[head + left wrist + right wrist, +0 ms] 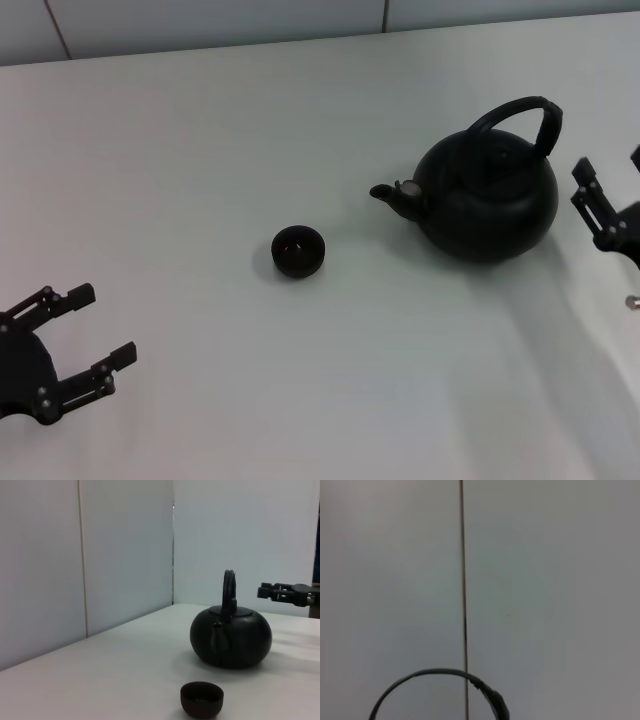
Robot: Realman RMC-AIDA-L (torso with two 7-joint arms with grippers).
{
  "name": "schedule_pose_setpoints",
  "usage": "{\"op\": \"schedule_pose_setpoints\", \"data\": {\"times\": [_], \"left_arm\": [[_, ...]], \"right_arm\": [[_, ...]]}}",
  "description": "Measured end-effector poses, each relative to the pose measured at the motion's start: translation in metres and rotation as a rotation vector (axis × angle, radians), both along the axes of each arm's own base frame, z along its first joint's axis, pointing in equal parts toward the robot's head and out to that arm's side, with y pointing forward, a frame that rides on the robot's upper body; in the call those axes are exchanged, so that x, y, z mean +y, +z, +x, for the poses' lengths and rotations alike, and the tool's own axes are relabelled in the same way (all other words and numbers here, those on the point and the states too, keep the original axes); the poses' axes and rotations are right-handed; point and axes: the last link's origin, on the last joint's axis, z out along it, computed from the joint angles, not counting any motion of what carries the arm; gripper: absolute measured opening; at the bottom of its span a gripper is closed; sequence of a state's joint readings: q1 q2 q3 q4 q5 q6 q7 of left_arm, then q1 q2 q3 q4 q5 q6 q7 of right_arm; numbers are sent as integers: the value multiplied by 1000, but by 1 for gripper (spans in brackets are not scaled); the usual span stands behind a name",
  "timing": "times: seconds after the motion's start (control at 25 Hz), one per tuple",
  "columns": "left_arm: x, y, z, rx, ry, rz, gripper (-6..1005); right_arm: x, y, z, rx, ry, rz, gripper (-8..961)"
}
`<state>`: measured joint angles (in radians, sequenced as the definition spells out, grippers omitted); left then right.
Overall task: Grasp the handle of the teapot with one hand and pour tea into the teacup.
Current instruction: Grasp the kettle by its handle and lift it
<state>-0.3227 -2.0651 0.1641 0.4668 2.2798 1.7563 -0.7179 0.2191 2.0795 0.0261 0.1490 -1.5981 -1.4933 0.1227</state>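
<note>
The black teapot [490, 195] stands upright on the white table, right of centre, with its spout pointing left toward the teacup [298, 251]. Its arched handle [520, 115] stands up over the lid. My right gripper [610, 163] is open at the right edge, just right of the handle and apart from it. My left gripper [103, 322] is open and empty at the near left. The left wrist view shows the teacup [202, 699], the teapot [231, 640], its handle [229, 592] and the right gripper [287, 592] beyond. The right wrist view shows only the handle's arc [435, 672].
The white table [250, 130] runs back to a pale panelled wall [200, 20]. The wall has a vertical seam [463, 580] in the right wrist view. Nothing else stands on the table.
</note>
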Motion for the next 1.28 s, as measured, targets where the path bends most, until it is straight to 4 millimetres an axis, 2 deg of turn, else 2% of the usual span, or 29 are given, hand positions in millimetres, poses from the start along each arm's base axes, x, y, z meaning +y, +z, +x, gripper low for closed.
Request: {"op": "schedule_pose_setpoints", "data": {"times": [0.36, 0.68, 1.28], "left_arm": [[-1, -4, 2, -24, 2, 4, 806], [-1, -2, 2, -31, 8, 20, 806], [-2, -2, 2, -41, 14, 33, 806]], "right_arm": [[40, 9, -1, -2, 42, -105, 624], [61, 9, -5, -32, 42, -146, 589], [65, 6, -9, -36, 61, -169, 525]]}}
